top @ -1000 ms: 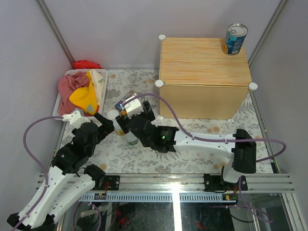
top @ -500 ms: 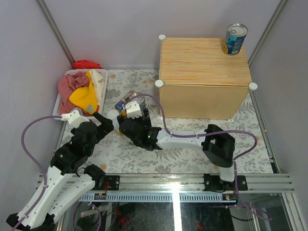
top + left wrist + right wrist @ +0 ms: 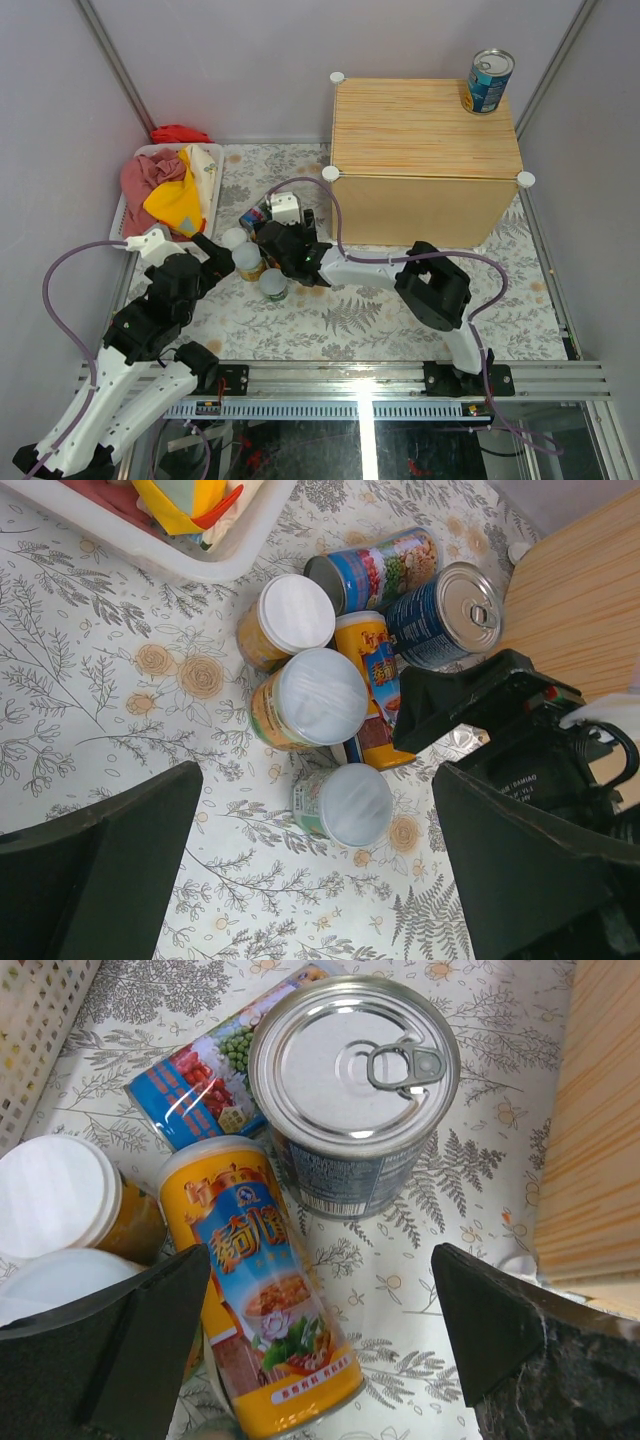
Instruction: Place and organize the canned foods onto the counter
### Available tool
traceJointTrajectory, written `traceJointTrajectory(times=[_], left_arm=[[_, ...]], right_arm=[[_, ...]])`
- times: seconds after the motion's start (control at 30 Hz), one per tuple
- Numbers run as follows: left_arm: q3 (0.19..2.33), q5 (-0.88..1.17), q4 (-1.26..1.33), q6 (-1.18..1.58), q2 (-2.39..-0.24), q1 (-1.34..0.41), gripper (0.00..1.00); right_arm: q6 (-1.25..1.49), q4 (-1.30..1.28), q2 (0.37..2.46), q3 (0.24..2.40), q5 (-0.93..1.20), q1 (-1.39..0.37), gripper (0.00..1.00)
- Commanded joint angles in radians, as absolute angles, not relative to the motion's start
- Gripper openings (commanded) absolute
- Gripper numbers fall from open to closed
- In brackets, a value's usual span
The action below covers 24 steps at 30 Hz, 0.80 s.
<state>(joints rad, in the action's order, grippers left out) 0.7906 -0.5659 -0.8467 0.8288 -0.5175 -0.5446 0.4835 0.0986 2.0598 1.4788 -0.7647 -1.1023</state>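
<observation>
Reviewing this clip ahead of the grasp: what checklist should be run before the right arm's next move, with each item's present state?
1. Right pincer open: ok, jaws spread wide.
2. A single can lined up between its fingers: not ok; the upright blue tin and the slim can, lying on its side, sit side by side ahead.
3. Room on the counter: ok; only one tin stands there, at the far right corner.
4. Left pincer open and empty: ok.
5. Clearance between the two arms: cannot tell; they look close in the top view.
</observation>
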Motion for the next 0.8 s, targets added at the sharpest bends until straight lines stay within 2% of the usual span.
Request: traceJointTrajectory(times=[0.0,0.77], left_arm=[[0.794,-0.601,-0.815,0.811,-0.505,-0.553,1.0],[0.793,-0.605,-0.836,0.821,-0.488,-0.553,1.0]], right_arm=[[0.451,0.197,2.076,1.55,-0.73,-1.067,0.99],[0.346,0.266,2.215,1.685,-0.696,-0.984,0.99]])
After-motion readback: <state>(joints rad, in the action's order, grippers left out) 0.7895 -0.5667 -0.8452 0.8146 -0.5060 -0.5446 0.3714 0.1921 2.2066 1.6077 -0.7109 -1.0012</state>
